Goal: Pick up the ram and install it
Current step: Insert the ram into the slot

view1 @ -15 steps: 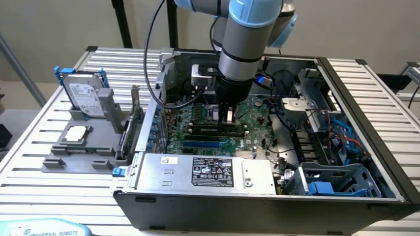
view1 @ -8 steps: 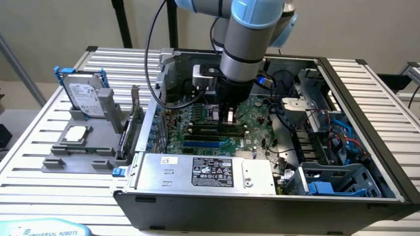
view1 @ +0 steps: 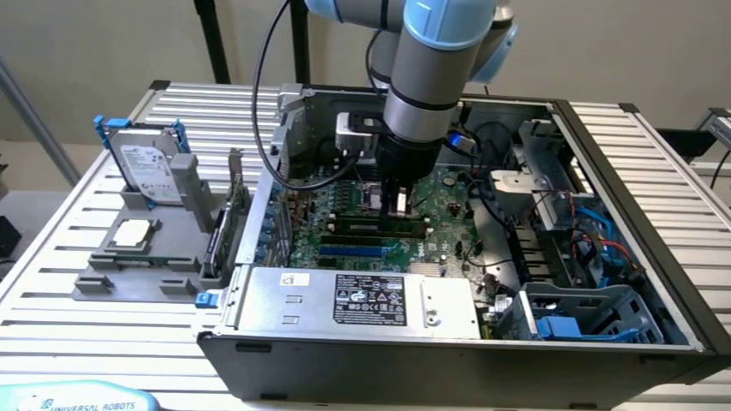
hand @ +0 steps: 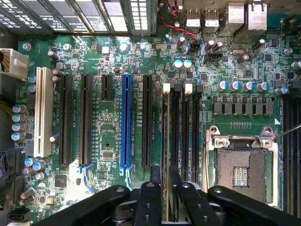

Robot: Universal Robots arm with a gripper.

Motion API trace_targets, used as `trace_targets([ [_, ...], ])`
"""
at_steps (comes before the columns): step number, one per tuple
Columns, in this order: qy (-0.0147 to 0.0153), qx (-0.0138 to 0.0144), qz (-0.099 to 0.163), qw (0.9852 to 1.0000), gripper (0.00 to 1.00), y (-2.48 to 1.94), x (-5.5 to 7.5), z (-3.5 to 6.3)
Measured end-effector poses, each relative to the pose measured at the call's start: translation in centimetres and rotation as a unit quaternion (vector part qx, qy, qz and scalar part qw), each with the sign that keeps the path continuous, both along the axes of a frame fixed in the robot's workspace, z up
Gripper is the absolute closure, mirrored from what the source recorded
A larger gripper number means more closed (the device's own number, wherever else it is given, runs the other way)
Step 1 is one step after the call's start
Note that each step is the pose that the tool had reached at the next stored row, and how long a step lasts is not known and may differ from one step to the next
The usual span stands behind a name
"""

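The ram (hand: 165, 141) is a thin green stick seen edge-on, standing upright in the outermost black memory slot on the motherboard (hand: 108, 155). In the exterior view it shows as a green strip with black chips (view1: 383, 226) inside the open computer case (view1: 457, 351). My gripper (hand: 165, 172) hangs straight over the stick with one black finger on each side of its edge. The fingers (hand: 155, 176) stand slightly apart from it, open. In the exterior view the gripper (view1: 399, 205) reaches down into the case over the slots. The neighbouring memory slots (hand: 186, 132) hold nothing.
An open processor socket (hand: 240, 172) lies beside the memory slots, and a blue card slot (hand: 126, 122) on the other side. The power supply (view1: 354, 300) and drive cage (view1: 583, 312) line the case. Outside at the exterior view's left stand a hard drive (view1: 154, 163), a processor chip (view1: 133, 231) and an upright card (view1: 234, 214).
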State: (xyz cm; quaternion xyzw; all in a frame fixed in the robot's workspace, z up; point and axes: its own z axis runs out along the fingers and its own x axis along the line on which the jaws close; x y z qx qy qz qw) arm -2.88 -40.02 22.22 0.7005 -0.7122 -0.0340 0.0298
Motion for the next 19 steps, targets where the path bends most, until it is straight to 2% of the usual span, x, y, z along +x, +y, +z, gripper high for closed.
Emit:
trace_targets([
  [8,0.0001,-0.0001,0.0,1.0,0.78,0.0,0.0,2.13],
  [10,0.0,0.0002,0.0,1.0,0.81,0.0,0.0,2.27],
  [12,0.0,0.0011,0.0,1.0,0.89,0.0,0.0,2.28],
  [19,0.0001,0.001,0.0,1.0,0.89,0.0,0.0,2.3],
])
